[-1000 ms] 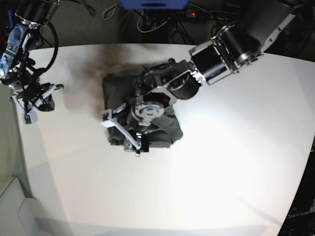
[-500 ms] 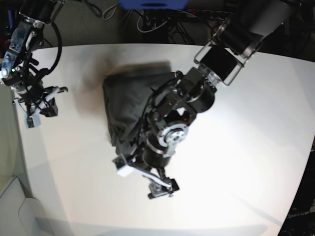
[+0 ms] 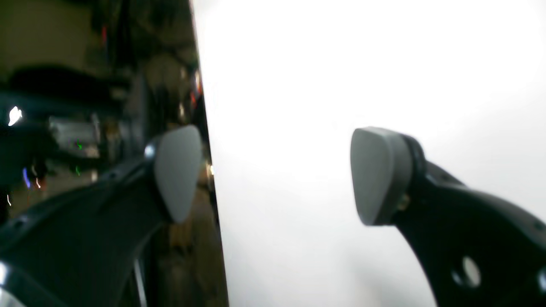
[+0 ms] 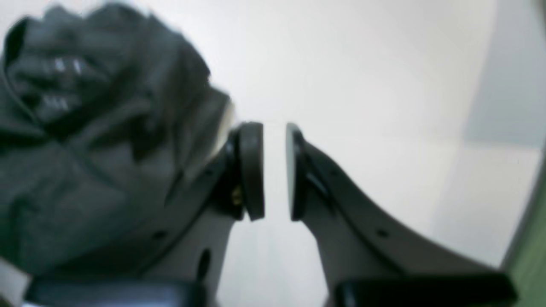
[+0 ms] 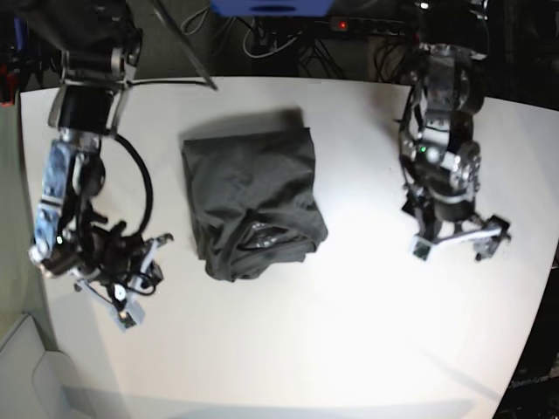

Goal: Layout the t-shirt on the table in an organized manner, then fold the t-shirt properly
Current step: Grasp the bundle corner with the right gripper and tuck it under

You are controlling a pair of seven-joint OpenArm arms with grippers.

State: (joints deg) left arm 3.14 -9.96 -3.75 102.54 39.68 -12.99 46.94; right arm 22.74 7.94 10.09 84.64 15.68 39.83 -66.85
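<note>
**Shirt folded, both arms clear**

Left of the shirt (image 5: 253,201), the right gripper (image 5: 131,292) has its jaws nearly pressed together, empty. The shirt lies mid-table (image 5: 349,332), bundled. Right of it, the left gripper (image 5: 458,243) stands spread. Best to square loose edges gently.

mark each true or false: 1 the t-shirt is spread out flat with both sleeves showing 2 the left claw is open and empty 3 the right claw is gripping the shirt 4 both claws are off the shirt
1. False. The t-shirt lies folded in a compact bundle on the table; no sleeves are spread out.
2. True. The left claw has its jaws wide apart with nothing between them.
3. False. The right claw sits beside the shirt, jaws nearly together with only bare table showing in the gap.
4. True. Each claw is over bare table, one on either side of the shirt.
</note>
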